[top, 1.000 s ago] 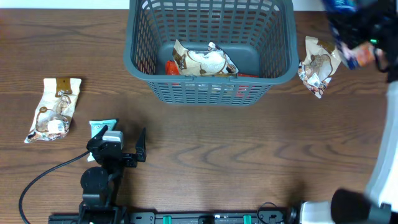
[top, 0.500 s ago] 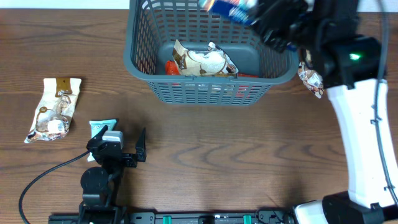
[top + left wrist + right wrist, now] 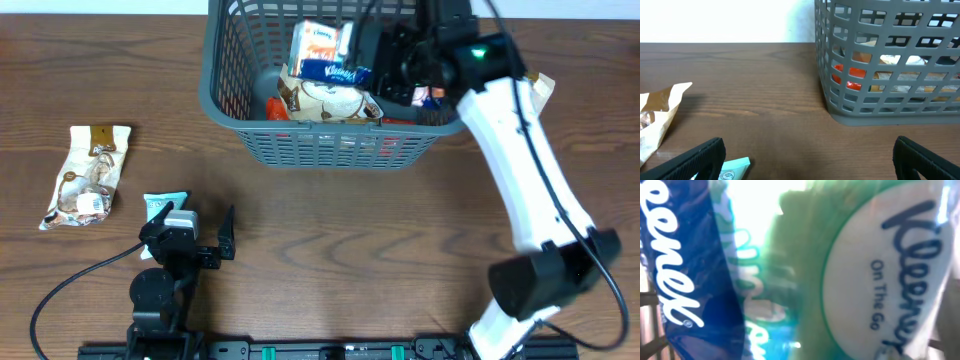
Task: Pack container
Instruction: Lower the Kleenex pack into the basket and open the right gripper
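Observation:
The container (image 3: 214, 92), a big dark grey lattice basket, stands at the back middle of the table; the left wrist view shows its slotted wall (image 3: 890, 107). My right gripper (image 3: 368, 55) hangs over the basket's inside, shut on a blue, white and green Kleenex tissue pack (image 3: 322, 52). That pack (image 3: 860, 270) fills the right wrist view and hides the fingers. In the basket lie a brown-and-white packet (image 3: 325, 100) and something red (image 3: 277, 105). My left gripper (image 3: 189, 225) rests open at the front left, nothing between its fingers (image 3: 695, 160).
A brown-and-white snack packet (image 3: 88, 175) lies at the far left, and a small teal packet (image 3: 160, 205) lies just by the left gripper's left finger. Another brown-and-white packet (image 3: 540, 88) is right of the basket, mostly hidden by the right arm.
The right arm has swung left from beyond the basket's right side to over its inside, carrying the tissue pack. The left arm has not moved.

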`<act>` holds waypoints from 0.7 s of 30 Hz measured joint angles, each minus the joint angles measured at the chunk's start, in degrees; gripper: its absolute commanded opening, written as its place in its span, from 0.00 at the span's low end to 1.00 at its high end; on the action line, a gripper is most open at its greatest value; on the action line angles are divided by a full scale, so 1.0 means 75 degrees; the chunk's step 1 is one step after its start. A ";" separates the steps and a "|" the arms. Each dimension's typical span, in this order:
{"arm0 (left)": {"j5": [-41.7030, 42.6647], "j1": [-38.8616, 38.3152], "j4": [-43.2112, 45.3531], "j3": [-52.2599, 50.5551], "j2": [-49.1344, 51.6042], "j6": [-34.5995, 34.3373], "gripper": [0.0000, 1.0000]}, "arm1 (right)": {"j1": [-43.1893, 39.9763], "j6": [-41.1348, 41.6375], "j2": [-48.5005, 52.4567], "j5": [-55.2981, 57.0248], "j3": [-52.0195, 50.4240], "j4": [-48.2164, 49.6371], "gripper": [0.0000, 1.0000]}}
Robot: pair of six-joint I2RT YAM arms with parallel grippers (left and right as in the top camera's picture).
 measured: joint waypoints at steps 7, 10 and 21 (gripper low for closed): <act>0.0000 0.0000 0.0000 0.0000 0.0000 -0.0029 0.98 | 0.0000 0.0015 0.0953 0.0050 -0.0017 -0.0143 0.55; 0.0000 0.0000 0.0000 0.0000 0.0000 -0.0029 0.99 | 0.0003 0.0114 0.1070 0.0052 -0.0038 -0.0149 0.64; 0.0000 0.0000 -0.0006 0.0000 0.0000 -0.0032 0.99 | 0.0003 0.0702 0.1067 0.0020 -0.0029 -0.0111 0.96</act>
